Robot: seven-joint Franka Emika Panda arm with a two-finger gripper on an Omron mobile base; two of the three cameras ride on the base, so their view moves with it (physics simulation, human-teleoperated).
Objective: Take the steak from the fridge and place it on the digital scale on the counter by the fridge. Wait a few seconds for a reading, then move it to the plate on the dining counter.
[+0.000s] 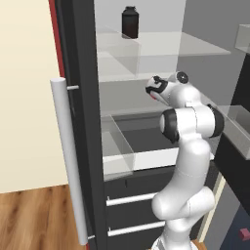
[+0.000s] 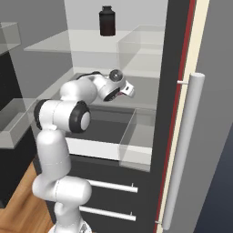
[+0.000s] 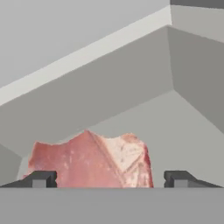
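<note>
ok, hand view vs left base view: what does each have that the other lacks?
Hand view alone: the steak, a pinkish-red slab lying in a pale grey fridge bin, between the two dark tips of the open gripper, one tip on either side of it.

Left base view alone: the arm reaching into the open fridge, the long silver handle, a dark jar on an upper glass shelf, and wood floor.

Both: the grey inside of the fridge.
</note>
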